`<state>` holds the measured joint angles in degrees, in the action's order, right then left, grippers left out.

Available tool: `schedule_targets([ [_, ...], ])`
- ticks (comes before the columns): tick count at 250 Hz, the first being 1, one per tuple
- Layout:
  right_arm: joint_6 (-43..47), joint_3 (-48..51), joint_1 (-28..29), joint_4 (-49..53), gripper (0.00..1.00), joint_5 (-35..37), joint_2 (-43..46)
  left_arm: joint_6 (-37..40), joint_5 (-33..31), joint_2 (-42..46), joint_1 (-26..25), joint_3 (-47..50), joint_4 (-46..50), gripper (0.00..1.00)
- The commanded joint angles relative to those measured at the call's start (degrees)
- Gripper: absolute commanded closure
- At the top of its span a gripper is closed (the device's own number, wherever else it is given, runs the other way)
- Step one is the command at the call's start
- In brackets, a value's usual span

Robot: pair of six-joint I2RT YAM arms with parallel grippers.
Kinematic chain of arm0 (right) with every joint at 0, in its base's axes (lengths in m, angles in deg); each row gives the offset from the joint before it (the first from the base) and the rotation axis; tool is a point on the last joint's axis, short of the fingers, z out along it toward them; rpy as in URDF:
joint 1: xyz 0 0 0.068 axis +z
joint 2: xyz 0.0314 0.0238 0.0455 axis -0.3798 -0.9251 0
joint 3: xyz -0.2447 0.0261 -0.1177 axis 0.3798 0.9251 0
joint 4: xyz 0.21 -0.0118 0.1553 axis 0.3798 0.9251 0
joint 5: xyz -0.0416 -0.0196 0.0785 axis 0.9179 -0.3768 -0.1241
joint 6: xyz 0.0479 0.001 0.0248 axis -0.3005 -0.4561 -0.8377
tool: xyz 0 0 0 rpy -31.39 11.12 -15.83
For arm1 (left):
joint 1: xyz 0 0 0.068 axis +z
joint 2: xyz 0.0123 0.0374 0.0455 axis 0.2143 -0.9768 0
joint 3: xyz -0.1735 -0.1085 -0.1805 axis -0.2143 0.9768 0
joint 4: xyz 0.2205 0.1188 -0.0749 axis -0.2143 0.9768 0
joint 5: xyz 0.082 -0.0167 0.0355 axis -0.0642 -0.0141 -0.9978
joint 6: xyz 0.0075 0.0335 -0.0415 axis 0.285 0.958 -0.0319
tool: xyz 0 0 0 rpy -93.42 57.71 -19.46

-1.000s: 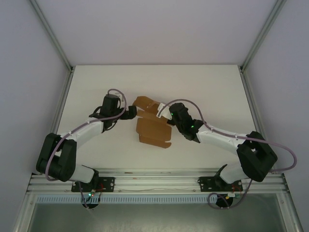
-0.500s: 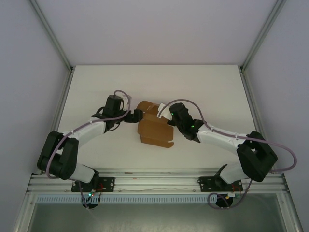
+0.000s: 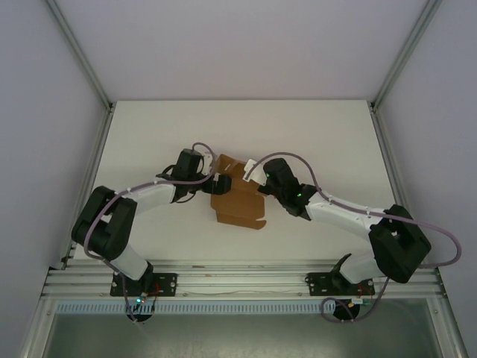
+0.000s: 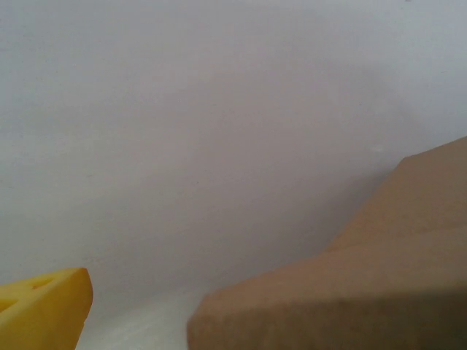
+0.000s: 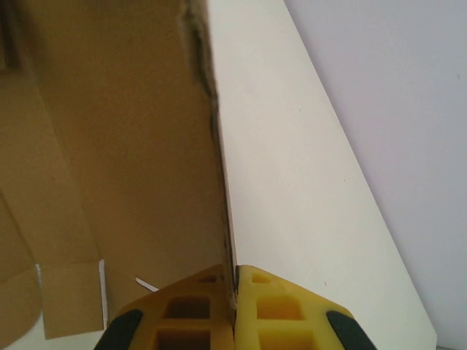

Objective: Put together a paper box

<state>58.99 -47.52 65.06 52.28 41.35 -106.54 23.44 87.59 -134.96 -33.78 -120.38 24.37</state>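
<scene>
The paper box [image 3: 237,200] is tan cardboard, partly folded, lying mid-table between both arms. My left gripper [image 3: 218,184] is open at the box's left edge. One yellow finger [image 4: 42,310] shows at the lower left of the left wrist view, and a blurred cardboard panel [image 4: 365,292] sits close in front of it. My right gripper [image 5: 235,286] is shut on the edge of an upright cardboard panel [image 5: 124,146] at the box's back right corner [image 3: 257,179]. A small tab [image 5: 69,306] lies flat below that panel.
The white table [image 3: 149,134] is walled by pale panels with aluminium posts [image 3: 82,52] at the back corners. A metal rail [image 3: 238,280] carrying both arm bases runs along the near edge. Bare table surface [image 5: 292,182] lies to the right of the held panel.
My left arm has swung right, up to the box's left edge. The back flap, which spread out to the left, now stands folded in closer. The right gripper keeps its hold.
</scene>
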Motion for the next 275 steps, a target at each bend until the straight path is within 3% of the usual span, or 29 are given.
schedule_targets([
  [1, -0.8, -0.2, 0.2, -0.9, 1.0, -0.4, 1.2, -0.4, -0.1, -0.1, -0.9, -1.8, -1.5, 0.0],
  [92, 7.9, -3.1, 0.1, 2.1, 1.0, 12.1, -4.1, 0.5, 0.1, 13.5, -0.4, 4.3, 0.5, 0.0],
  [136, 11.4, -3.3, 0.1, -3.0, 1.0, 13.4, -7.1, -1.6, -4.1, 17.4, 2.3, 4.7, 1.8, 0.0],
  [176, 19.6, -1.7, 1.0, -14.5, 1.0, 17.7, -11.9, -6.5, -4.3, 13.1, 9.4, 1.9, 2.5, 0.0],
  [212, 24.4, -1.1, 1.8, -20.5, 1.0, 19.9, -15.0, -6.5, -2.1, 5.7, 10.7, -0.3, -2.0, 0.0],
  [246, 24.2, -0.8, 2.1, -20.3, 1.0, 19.1, -15.0, -5.7, 3.6, -1.7, 10.7, -3.8, -5.6, 0.0],
  [275, 23.1, -1.3, 2.2, -17.4, 1.0, 19.1, -14.4, -3.7, 11.9, -4.3, 10.3, -3.7, -10.9, 0.1],
])
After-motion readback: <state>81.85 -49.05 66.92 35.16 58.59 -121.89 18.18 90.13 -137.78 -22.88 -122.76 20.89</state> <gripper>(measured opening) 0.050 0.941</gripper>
